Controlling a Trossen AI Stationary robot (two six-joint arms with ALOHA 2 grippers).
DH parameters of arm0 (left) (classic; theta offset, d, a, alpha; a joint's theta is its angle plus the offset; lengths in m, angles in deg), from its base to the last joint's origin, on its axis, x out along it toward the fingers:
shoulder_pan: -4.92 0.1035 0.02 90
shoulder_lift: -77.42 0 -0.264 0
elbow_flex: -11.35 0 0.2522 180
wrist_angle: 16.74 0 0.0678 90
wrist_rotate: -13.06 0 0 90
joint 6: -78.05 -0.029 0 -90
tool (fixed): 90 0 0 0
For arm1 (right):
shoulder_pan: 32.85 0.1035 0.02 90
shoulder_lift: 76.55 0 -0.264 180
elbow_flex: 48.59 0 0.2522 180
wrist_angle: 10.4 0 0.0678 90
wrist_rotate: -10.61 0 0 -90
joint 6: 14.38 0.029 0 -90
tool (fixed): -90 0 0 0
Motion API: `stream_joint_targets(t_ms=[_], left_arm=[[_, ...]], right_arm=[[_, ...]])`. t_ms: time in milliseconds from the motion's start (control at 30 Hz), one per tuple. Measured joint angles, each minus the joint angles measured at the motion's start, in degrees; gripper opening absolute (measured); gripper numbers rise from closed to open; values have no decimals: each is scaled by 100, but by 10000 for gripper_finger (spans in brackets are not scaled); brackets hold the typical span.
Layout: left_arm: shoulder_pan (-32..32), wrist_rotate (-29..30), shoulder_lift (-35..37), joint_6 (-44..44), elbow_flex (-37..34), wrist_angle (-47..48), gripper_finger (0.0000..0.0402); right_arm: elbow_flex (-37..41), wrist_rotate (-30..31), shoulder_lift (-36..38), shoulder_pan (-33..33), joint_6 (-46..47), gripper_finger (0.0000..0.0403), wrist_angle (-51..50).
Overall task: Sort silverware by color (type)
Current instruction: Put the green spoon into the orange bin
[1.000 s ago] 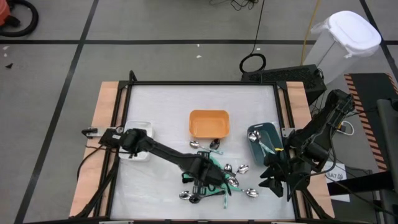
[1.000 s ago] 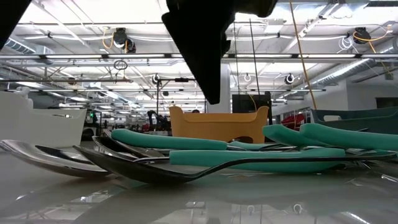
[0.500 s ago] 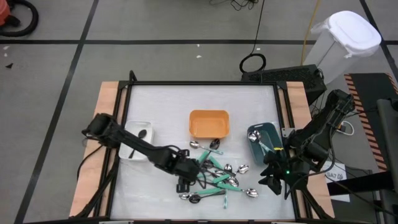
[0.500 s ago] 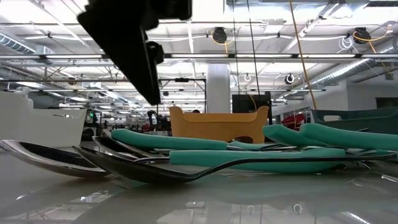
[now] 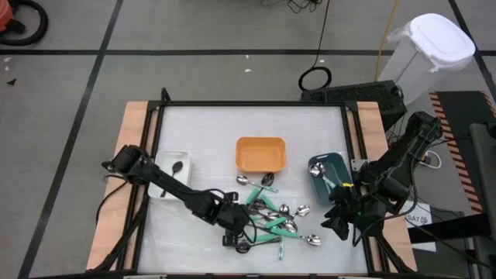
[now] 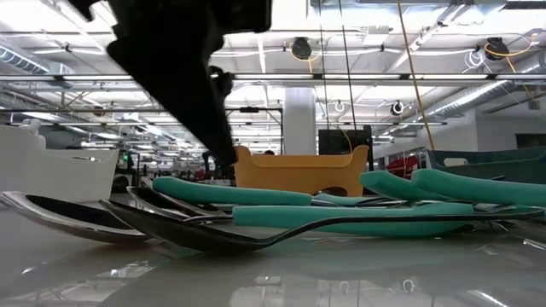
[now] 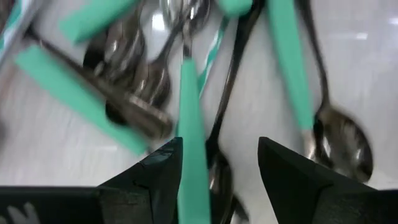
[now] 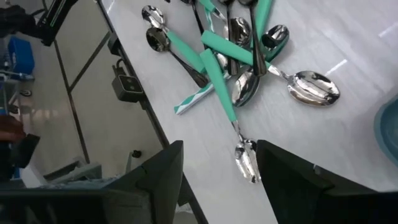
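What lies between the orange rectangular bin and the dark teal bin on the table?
Only bare white tabletop lies between the orange rectangular bin and the dark teal bin in the high view. The silverware pile sits nearer the front edge.

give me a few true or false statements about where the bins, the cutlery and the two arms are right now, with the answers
1. The left end effector is over the cutlery pile. True.
2. The orange bin is full of spoons. False: it looks empty.
3. The white bin holds one dark utensil. True.
4. The right end effector grips a spoon. False: it is open, holding nothing, at the table's right edge.
5. The teal bin holds cutlery. True.
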Motion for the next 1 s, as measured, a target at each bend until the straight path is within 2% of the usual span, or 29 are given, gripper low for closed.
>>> stream_joint_targets(t_ms=[633, 1000], left_arm=[[66, -40, -496, 221, 0, -353, 202], [67, -30, -504, 396, -11, -249, 92]], right_arm=[[0, 141, -2, -2, -4, 196, 4], [0, 141, -2, -2, -22, 196, 4]])
